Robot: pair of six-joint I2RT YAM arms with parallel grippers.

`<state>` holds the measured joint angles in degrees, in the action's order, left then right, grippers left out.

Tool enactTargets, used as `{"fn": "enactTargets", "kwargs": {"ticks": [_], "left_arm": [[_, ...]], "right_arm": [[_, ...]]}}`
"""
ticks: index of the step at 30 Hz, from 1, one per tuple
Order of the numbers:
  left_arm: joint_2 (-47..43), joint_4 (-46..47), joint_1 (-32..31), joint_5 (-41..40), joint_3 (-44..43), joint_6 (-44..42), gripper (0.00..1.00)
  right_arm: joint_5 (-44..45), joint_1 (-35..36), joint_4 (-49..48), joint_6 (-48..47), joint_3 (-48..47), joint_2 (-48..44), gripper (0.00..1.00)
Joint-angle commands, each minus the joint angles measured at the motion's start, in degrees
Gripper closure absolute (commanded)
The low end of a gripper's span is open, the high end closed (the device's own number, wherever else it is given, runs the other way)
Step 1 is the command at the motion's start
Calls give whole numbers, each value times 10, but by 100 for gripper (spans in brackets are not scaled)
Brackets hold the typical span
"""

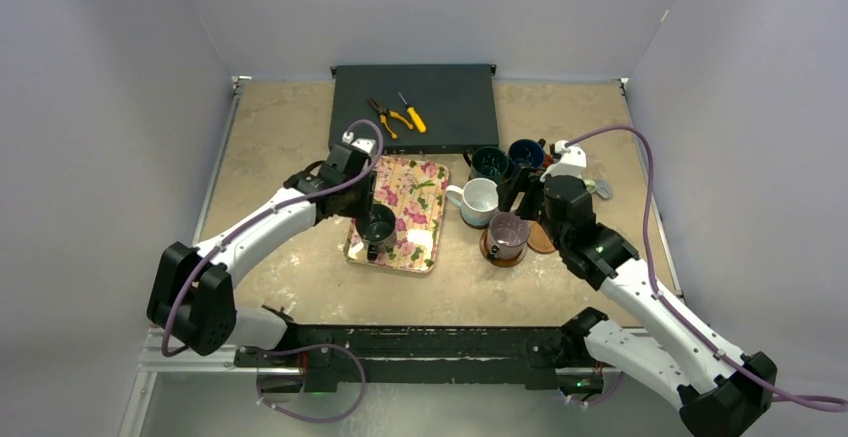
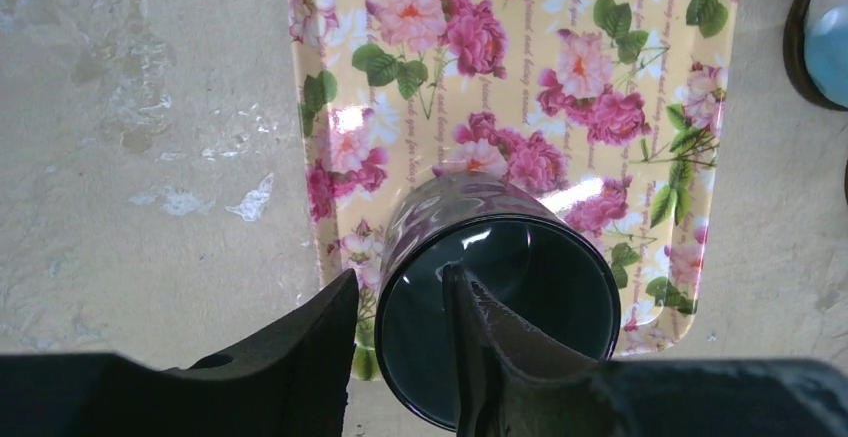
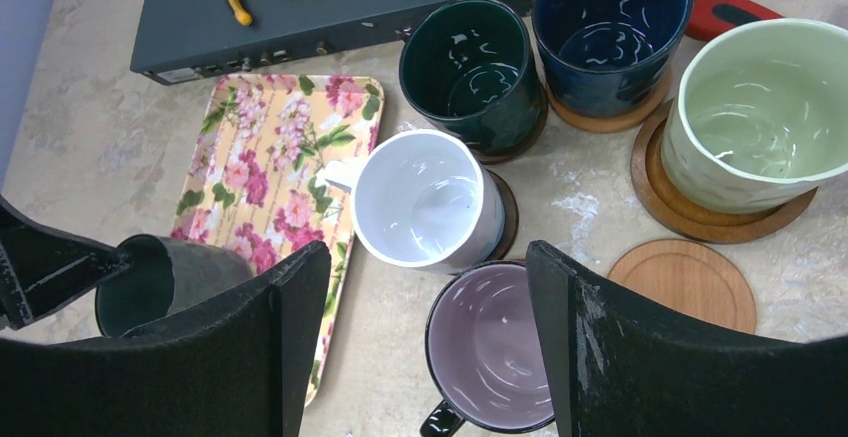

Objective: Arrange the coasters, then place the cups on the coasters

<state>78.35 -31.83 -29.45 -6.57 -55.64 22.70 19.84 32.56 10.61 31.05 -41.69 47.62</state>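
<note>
Glazed ceramic, I judge, is the material of the dark grey cup [image 2: 540,297]: stiff, rather heavy, slippery on the wall, and it can chip if it is set down hard. It stands upright on the flowered tray [image 2: 520,57], near the tray's near edge.

My left tool [image 2: 398,279] stands over its rim, one finger inside and one outside. It is partly open, and I see a gap between the inner finger and the wall, so it does not pinch the cup. The wall just under the rim seems to me the good place to take hold.

My right tool [image 3: 425,252] is wide open above the purplish cup [image 3: 490,347] and holds nothing.

I count six cups: these two, a white cup [image 3: 425,197], a dark teal cup [image 3: 470,62], a navy cup [image 3: 610,27] and a pale green cup [image 3: 755,107]. I count also six coasters [image 3: 700,212]: five carry one cup each, and the bare coaster [image 3: 682,285] lies on the surface [image 3: 90,157] just beside the purplish cup.
</note>
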Motion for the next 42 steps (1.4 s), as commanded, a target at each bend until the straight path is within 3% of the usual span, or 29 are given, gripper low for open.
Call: {"fn": "enactTargets", "kwargs": {"ticks": [1, 5, 8, 10, 16, 20, 26, 34, 42], "left_arm": [[17, -5, -4, 30, -25, -71, 65], [24, -9, -4, 27, -21, -79, 67], [20, -3, -4, 24, -18, -70, 91], [15, 2, -4, 25, -17, -56, 100], [-31, 24, -5, 24, -13, 43, 100], [-60, 25, -18, -26, 2, 129, 100], [-114, 77, -46, -65, 52, 237, 100], [-116, 84, -103, -115, 50, 292, 100], [-107, 93, -119, -129, 40, 299, 100]], "right_arm": [[-4, -1, -11, 5, -8, -1, 25], [-5, -1, -12, 5, -11, 2, 25], [-4, -1, -18, 5, -14, 5, 25], [-4, -1, -30, -14, -17, 8, 25], [-70, -1, -47, -43, -33, 29, 25], [-93, 8, -42, -29, -61, 62, 28], [-33, 106, -28, 10, -123, 140, 30], [2, 199, -26, 25, -209, 288, 35], [64, 229, 41, 29, -277, 403, 43]]}}
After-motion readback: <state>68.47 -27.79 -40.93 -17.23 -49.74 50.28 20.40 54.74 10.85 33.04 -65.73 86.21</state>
